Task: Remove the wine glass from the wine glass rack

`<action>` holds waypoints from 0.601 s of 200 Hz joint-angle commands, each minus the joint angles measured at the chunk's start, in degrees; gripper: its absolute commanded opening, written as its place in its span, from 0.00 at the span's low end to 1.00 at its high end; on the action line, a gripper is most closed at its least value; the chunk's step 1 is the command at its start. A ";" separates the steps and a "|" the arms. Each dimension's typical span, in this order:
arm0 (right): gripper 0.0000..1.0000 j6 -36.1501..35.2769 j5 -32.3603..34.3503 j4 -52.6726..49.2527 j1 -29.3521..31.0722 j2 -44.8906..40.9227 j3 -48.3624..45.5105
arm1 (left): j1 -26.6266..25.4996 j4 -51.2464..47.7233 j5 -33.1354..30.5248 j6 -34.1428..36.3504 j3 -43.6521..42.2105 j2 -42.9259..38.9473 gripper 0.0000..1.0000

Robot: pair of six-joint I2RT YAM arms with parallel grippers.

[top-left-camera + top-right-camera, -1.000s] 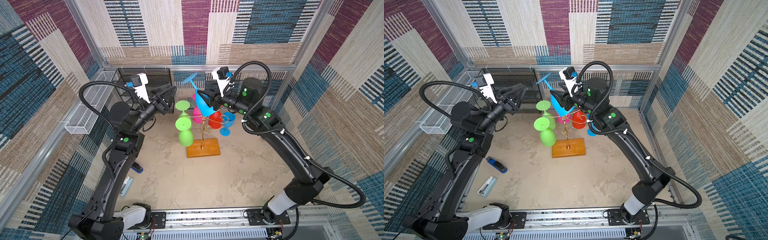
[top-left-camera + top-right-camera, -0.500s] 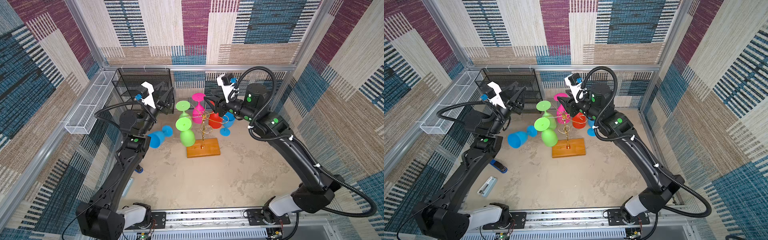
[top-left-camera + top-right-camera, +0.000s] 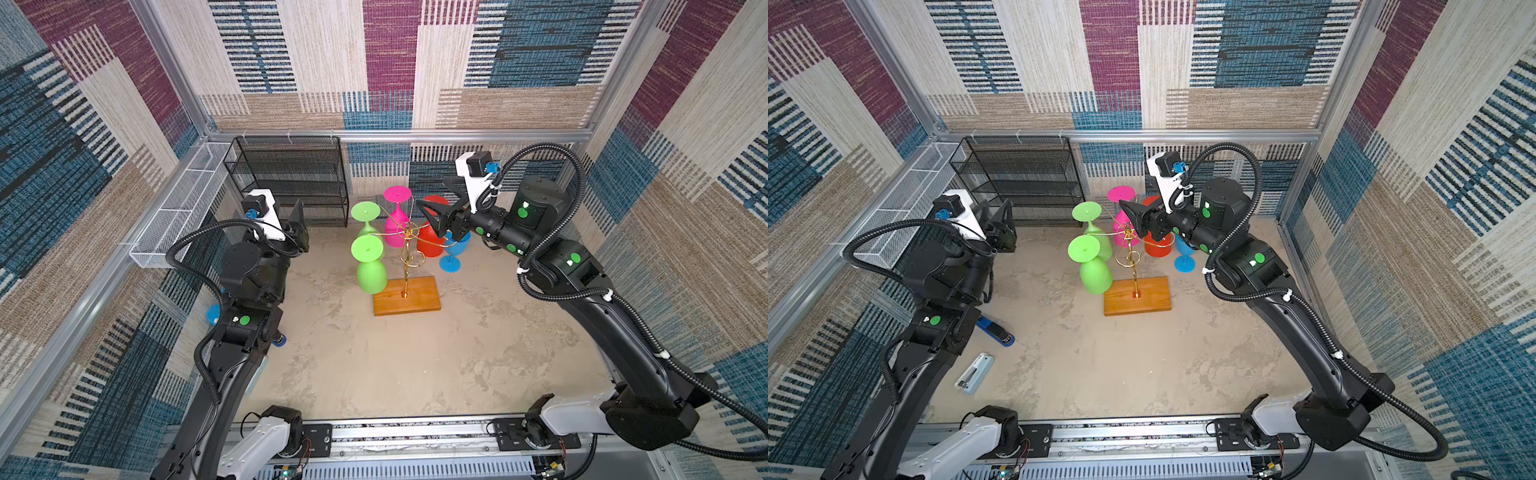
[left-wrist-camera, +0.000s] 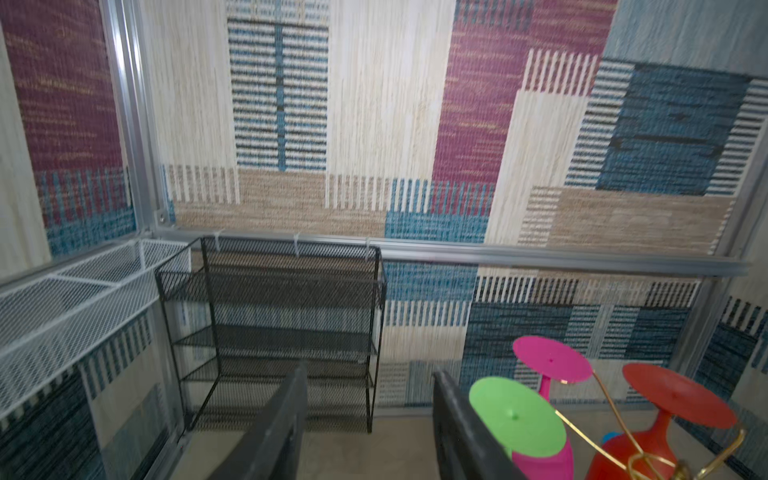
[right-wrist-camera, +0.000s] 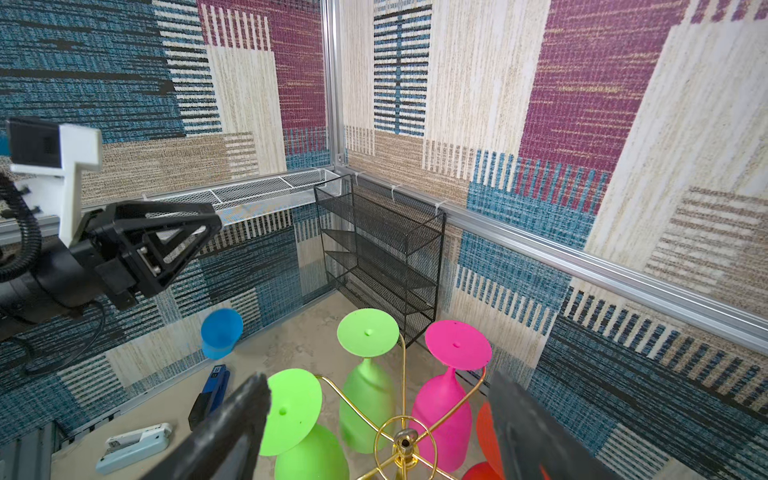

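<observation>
The wine glass rack (image 3: 419, 299) is a gold wire stand on a wooden base, mid-table. Upside down on its arms hang two green wine glasses (image 3: 371, 276) (image 3: 365, 212), a pink one (image 3: 397, 226) and a red one (image 3: 430, 247). My right gripper (image 3: 430, 193) hovers open just above the rack's top. In the right wrist view its fingers (image 5: 249, 399) straddle the glass feet without touching any. My left gripper (image 3: 299, 220) is open and empty, left of the rack and apart from it. In the left wrist view its fingers (image 4: 282, 407) hold nothing.
A blue glass (image 3: 453, 249) stands upright on the table right of the rack. Another blue glass (image 5: 221, 338) sits by the left wall, mostly hidden behind the left arm. A black mesh shelf (image 3: 291, 178) and white wire basket (image 3: 178, 216) line the back left. Two staplers (image 3: 994, 330) (image 3: 973, 374) lie front left.
The blue glass my right gripper held above the rack is now by the left wall. The right gripper has opened wide over the rack's top. The left arm has drawn back.
</observation>
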 commanded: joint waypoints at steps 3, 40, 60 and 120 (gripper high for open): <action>0.89 1.41 2.02 2.15 0.11 -1.03 -1.89 | 0.16 -11.65 -3.34 -4.96 -2.74 -1.50 0.51; 0.92 3.22 2.35 1.69 -0.26 -2.63 -4.37 | 1.17 -26.61 -11.04 -5.75 0.34 0.86 0.51; 0.92 4.02 2.57 0.66 -1.64 -2.70 -4.67 | 3.08 -34.82 -12.16 -5.43 2.79 3.35 0.51; 0.93 12.81 -14.05 5.80 -14.16 -5.56 -13.79 | 9.53 -49.64 -17.08 -3.33 5.84 9.56 0.50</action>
